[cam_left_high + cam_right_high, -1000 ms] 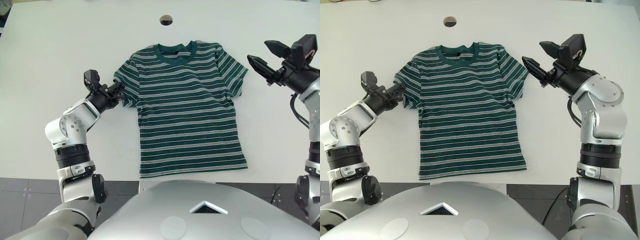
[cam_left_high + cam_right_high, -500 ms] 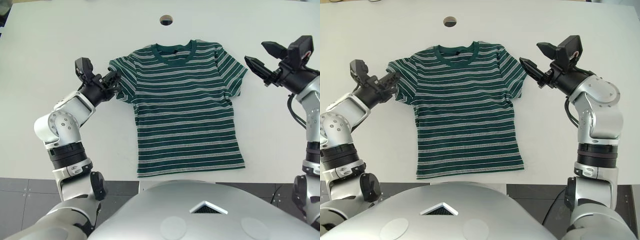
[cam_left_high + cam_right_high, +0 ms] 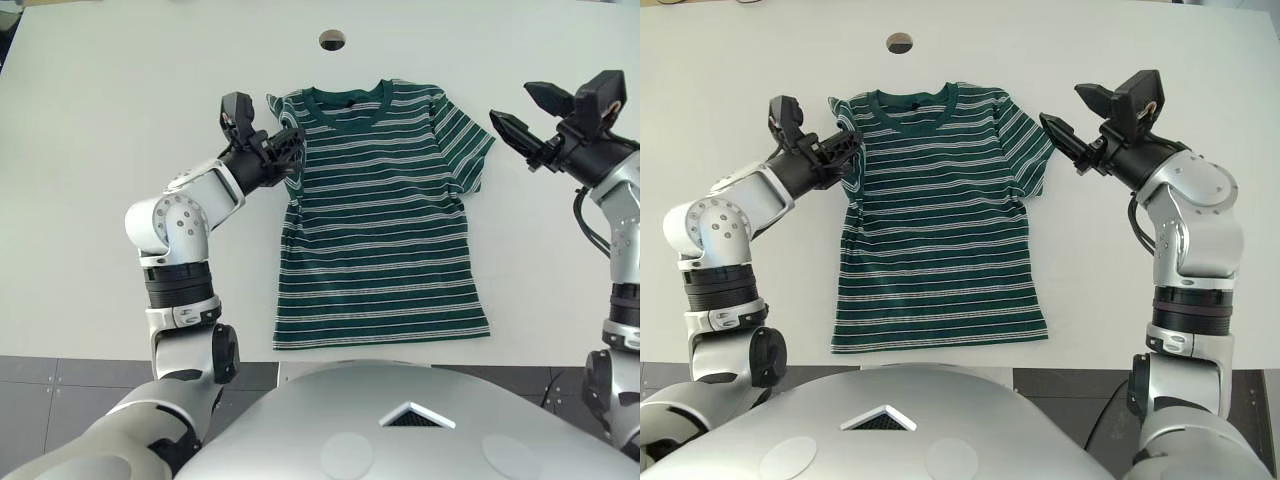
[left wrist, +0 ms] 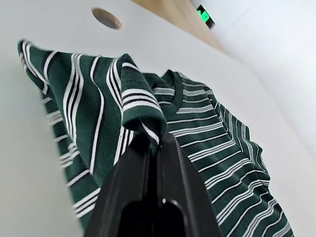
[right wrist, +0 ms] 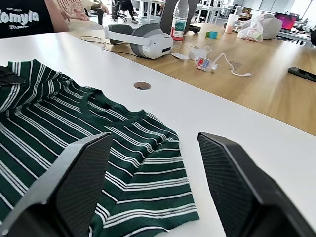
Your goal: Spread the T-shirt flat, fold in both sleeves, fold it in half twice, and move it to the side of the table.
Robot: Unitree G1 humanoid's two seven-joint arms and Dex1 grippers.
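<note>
A dark green T-shirt [image 3: 385, 215] with white stripes lies face up on the white table [image 3: 100, 150], collar toward the far edge. My left gripper [image 3: 287, 146] is shut on the shirt's left sleeve [image 4: 140, 106], lifted and carried inward over the shirt's left chest. The right sleeve [image 3: 470, 150] lies flat on the table. My right gripper [image 3: 520, 112] hovers open just beyond that sleeve, off the cloth, with nothing between its fingers [image 5: 79, 187].
A round cable hole [image 3: 332, 40] sits in the table beyond the collar. Bare table surface extends to the left and right of the shirt. The near table edge [image 3: 240, 358] runs just below the hem.
My left gripper has swung right and inward, dragging the left sleeve over the shirt body. The shirt's left side bunched slightly. The right gripper stayed near the right sleeve.
</note>
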